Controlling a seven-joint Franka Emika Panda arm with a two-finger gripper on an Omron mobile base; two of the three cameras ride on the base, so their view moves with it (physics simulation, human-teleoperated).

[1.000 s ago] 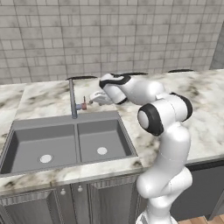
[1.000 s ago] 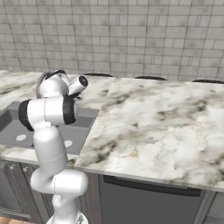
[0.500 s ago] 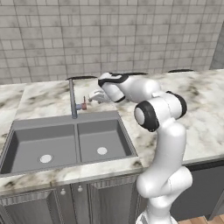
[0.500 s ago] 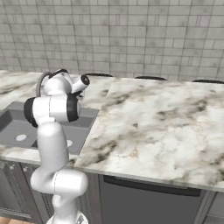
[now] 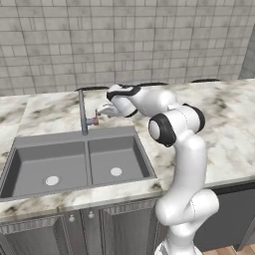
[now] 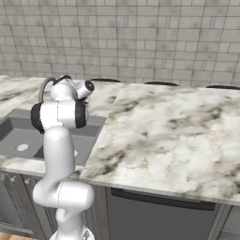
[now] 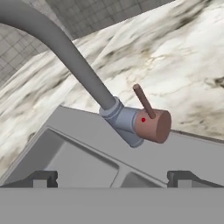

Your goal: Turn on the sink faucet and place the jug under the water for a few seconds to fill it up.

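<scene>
step: reach tap lever | end effector (image 5: 99, 110): jaws spread wide, empty, just beside the tall grey metal gooseneck sink faucet (image 5: 82, 112) at the dark two-basin sink's (image 5: 74, 162) rear rim, lined up to nudge its small reddish-brown lever (image 7: 144, 101) | water: none running

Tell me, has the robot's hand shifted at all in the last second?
Yes. In the left base view the gripper has crept left, closer to the sink faucet.

Grey tiled wall (image 5: 149, 40) behind marble counter (image 6: 164, 126).
</scene>
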